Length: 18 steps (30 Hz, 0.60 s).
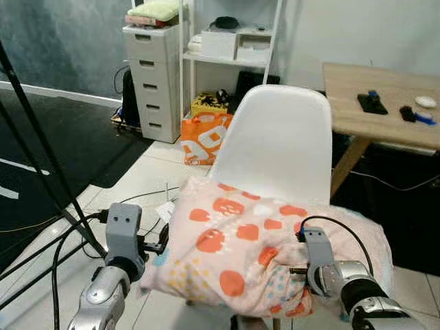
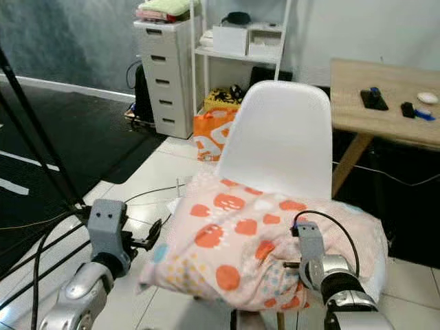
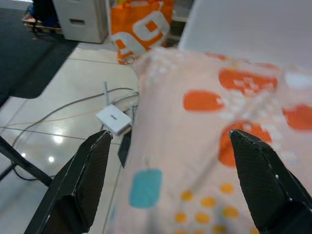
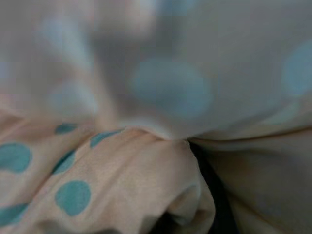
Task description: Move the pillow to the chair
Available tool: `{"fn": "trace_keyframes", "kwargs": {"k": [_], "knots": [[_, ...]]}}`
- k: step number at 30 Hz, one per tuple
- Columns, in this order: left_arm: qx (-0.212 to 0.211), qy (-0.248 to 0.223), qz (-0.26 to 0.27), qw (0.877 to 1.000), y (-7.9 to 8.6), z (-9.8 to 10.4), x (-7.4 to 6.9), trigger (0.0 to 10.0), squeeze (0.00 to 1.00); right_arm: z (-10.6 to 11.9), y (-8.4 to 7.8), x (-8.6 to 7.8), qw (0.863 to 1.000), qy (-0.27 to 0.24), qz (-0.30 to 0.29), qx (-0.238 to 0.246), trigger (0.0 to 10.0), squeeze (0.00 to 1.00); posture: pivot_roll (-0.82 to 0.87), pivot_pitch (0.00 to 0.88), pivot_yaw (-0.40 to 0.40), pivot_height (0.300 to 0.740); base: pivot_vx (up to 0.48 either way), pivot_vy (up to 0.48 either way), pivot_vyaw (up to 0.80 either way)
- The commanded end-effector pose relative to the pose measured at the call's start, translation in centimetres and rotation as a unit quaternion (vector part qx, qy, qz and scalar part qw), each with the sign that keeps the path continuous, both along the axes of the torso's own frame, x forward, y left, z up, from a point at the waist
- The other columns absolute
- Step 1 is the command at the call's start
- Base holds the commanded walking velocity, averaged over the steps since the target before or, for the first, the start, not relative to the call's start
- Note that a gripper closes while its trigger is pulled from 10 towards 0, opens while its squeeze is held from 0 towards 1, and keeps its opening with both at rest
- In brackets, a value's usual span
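Left eye view: the pillow lies across the seat of the white chair, its near edge overhanging toward the robot.
Pillow position: on the chair already, judged nearly placed; it likely sits forward because it came in from the front.
Left gripper: fingers spread wide, both just off the pillow's left edge, gripping nothing.
Right gripper: pushed into the pillow's right end; whether its fingers are spread or pinching cloth, I cannot tell.
Left wrist view: shows the small white box and cables on the tiles by that edge, partly hidden from the head.
Right wrist view: blurred folds of dotted cloth pressed close to the lens.
Head views: add the orange bag behind the chair.
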<state>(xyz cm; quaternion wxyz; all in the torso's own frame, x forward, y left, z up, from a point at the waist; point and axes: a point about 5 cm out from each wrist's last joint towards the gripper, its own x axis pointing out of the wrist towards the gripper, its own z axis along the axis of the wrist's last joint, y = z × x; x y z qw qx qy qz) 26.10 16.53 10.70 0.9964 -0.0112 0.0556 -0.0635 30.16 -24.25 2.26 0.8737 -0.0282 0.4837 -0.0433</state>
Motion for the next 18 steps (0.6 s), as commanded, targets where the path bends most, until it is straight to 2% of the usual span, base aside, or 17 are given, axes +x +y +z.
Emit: {"fn": "trace_keyframes", "kwargs": {"k": [1, 3, 8, 14, 16, 18], "knots": [[0.006, 0.001, -0.002, 1.000, 0.3, 0.2, -0.2, 10.0, 0.00, 1.0, -0.8, 0.8, 0.999, -0.034, 0.006, -0.037, 10.0, 0.00, -0.16, 0.064, -0.031, 0.586, 0.000, 0.000, 0.00], [0.008, 0.002, -0.004, 1.000, 0.4, 0.2, -0.2, 10.0, 0.00, 2.0, -2.1, 1.4, 0.995, -0.068, 0.000, -0.075, 10.0, 0.00, -0.16, 0.069, -0.028, 0.576, 0.000, 0.000, 0.00], [0.012, 0.004, -0.006, 1.000, 0.6, 0.2, -0.3, 10.0, 0.00, 4.4, -4.7, 2.3, 0.983, -0.126, -0.036, -0.125, 10.0, 0.00, -0.16, 0.066, -0.019, 0.551, 0.000, 0.000, 0.00], [0.013, 0.004, -0.012, 1.000, 0.4, 0.2, -0.2, 10.0, 0.00, 6.7, -6.2, 3.2, 0.967, -0.184, -0.056, -0.166, 10.0, 0.00, -0.16, 0.069, -0.019, 0.526, 0.000, 0.000, 0.00], [0.013, 0.004, -0.012, 1.000, 0.4, 0.2, -0.2, 10.0, 0.00, 6.7, -6.2, 3.2, 0.967, -0.184, -0.056, -0.166, 10.0, 0.00, -0.16, 0.069, -0.019, 0.526, 0.000, 0.000, 0.00], [0.013, 0.004, -0.013, 1.000, 0.3, 0.2, -0.3, 10.0, 0.00, 7.3, -6.2, 3.6, 0.962, -0.210, -0.060, -0.167, 10.0, 0.00, -0.16, 0.072, -0.018, 0.516, 0.000, 0.000, 0.00]]}}
